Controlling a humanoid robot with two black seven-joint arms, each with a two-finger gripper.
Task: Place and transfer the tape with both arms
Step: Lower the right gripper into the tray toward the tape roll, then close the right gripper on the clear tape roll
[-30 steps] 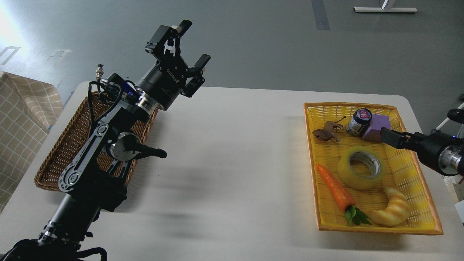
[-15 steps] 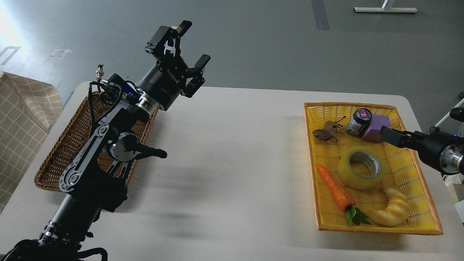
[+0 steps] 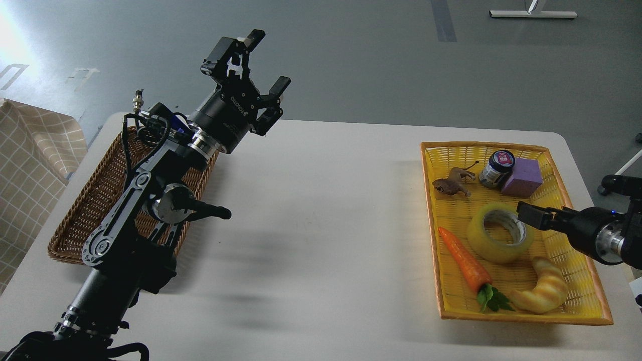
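Note:
The tape (image 3: 490, 246), a translucent yellow-green roll with a grey-white core, lies flat in the middle of the yellow basket (image 3: 597, 296) at the right. My right gripper (image 3: 530, 215) comes in from the right edge. Its tip is over the roll's right rim, and its fingers look like one dark bar, so I cannot tell them apart. My left gripper (image 3: 269, 60) is raised high above the table's far left, to the right of and beyond the brown wicker basket (image 3: 80, 220). Its fingers are spread wide and it is empty.
The yellow basket also holds a toy carrot (image 3: 464, 260), a pale croissant (image 3: 544, 291), a brown toy animal (image 3: 451, 184), a small jar (image 3: 496, 168) and a purple block (image 3: 522, 178). A checked cloth (image 3: 30, 160) lies at the far left.
My right gripper has moved down and a little left, from in front of the purple block to the tape's right rim. The left arm has not moved.

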